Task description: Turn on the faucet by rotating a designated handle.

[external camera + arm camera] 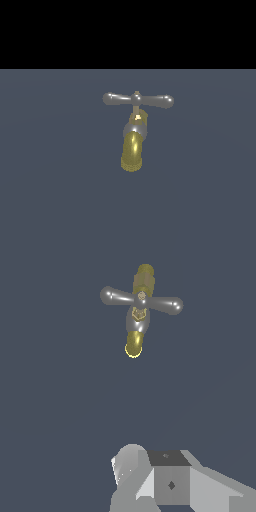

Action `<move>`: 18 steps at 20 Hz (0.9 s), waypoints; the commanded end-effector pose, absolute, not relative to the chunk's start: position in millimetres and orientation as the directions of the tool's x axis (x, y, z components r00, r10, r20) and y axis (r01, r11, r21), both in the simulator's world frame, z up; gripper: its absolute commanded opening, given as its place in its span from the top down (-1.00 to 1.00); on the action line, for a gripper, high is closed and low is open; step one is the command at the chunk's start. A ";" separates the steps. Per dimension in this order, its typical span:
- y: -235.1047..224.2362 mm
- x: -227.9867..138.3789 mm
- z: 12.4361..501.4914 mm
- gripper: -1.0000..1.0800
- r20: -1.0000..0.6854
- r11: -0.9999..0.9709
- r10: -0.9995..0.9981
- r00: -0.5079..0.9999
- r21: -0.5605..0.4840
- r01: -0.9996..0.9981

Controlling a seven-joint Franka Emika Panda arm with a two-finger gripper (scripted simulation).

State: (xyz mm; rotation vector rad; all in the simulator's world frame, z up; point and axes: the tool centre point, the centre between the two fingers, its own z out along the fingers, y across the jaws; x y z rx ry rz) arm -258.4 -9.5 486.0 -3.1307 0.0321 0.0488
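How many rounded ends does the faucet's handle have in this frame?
2. The handle is a grey crossbar on the faucet: one bulbous end lies toward the exterior view's left, the other end toward its right. Neither is hidden.

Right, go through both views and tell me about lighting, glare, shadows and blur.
Exterior view: flat, dim light; bright glints on the handle ends and the faucet spout; no cast shadow visible; black band across the top. Wrist view: sharp throughout, similar glints on the handle; the gripper shows flat, faceted grey shading.
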 end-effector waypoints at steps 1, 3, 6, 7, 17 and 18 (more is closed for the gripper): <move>-9.5 -258.4 486.0 1.00 -0.031 -1.000 -0.020 0.999 -0.010 -0.021; -9.8 -258.3 485.5 1.00 -0.031 -1.000 -0.018 0.999 -0.010 -0.018; -11.6 -257.7 482.9 1.00 -0.031 -1.000 -0.006 1.000 -0.010 -0.006; -12.6 -257.3 481.6 1.00 -0.031 -1.000 0.001 1.000 -0.010 0.000; -31.4 -249.2 454.4 1.00 -0.028 -0.992 0.130 0.991 -0.011 0.129; -34.1 -247.8 450.3 1.00 -0.028 -0.989 0.149 0.988 -0.011 0.149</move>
